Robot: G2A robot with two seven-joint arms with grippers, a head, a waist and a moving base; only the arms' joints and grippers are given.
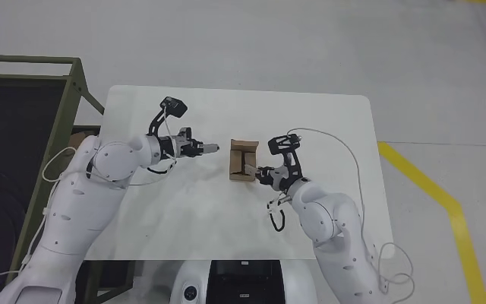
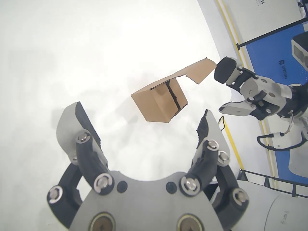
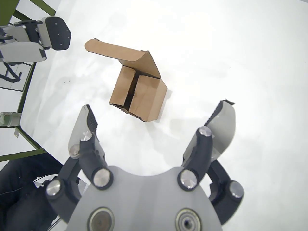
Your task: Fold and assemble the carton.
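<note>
Standing in the middle of the tabletop [image 1: 319, 121], the cardboard carton [image 1: 243, 162] awaits closing.
Inner flaps lie folded, but the lid flap [image 3: 113, 50] juts up. The left tool [image 1: 213, 148] and right tool [image 1: 260, 176] flank it, both spread wide and empty. The next move is likely pressing the lid down and tucking it in.

Matt brown cardboard carton [image 3: 139, 94] on smooth, semi-glossy white table [image 3: 216, 37].
</note>
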